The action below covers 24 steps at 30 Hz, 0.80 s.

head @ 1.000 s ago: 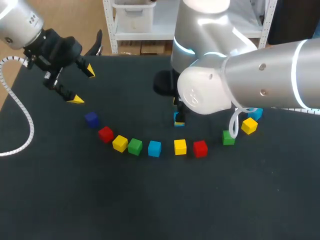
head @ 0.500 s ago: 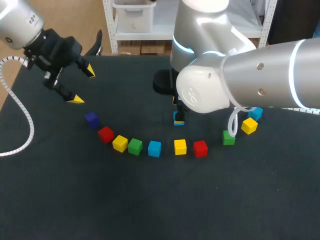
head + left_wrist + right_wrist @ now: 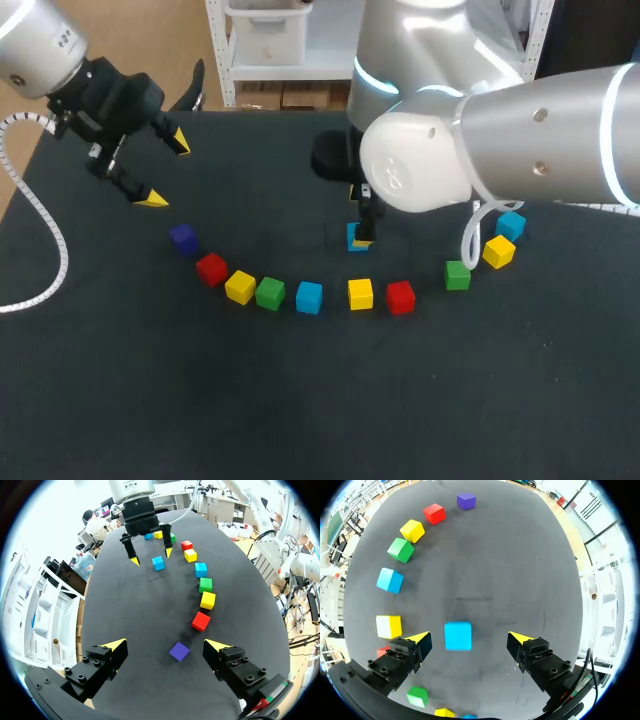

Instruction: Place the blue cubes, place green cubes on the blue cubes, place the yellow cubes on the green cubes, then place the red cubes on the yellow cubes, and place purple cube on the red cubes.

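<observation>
**Blue cube between open right fingers**

The right gripper [image 3: 468, 638] has its fingers spread wide. A blue cube [image 3: 458, 635] stands on the worktop [image 3: 300, 400] between them, and neither finger touches it. I judge the blue-cube step is in hand, since this cube sits apart from the row [image 3: 309, 296], toward the far edge. The next move likely calls for a straight lift clear of the cube, then a reach for another blue in the row, where neighbours stand close. The left gripper [image 3: 165, 643], equally wide and empty, hangs near the far left corner with the purple cube [image 3: 179, 651] just ahead. Most open room lies toward the near edge.
</observation>
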{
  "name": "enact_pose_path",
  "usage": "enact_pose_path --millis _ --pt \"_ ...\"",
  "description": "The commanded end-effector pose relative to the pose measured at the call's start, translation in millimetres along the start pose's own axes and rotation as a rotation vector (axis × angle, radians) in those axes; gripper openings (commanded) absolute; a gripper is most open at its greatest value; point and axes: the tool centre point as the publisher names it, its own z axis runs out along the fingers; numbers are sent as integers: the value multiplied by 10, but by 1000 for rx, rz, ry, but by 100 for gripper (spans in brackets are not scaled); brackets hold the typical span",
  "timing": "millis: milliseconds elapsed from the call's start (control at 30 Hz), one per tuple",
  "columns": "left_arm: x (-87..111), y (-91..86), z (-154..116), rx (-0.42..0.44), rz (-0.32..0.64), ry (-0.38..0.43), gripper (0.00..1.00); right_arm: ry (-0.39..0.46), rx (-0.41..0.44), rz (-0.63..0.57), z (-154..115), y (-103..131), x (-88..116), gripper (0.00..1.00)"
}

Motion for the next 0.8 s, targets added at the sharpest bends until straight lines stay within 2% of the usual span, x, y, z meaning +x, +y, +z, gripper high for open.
enact_pose_path --millis 33,300,433,800 --pt "2 3 1 0 1 0 100 -38 4 -22 -254 94 266 100" --pt "2 3 1 0 1 0 100 -47 -43 -159 -645 122 781 100" --pt "2 3 1 0 1 0 100 -96 -61 -262 -813 151 1011 100" --pt "2 3 1 0 1 0 100 -82 -65 -401 -1042 187 1540 100"
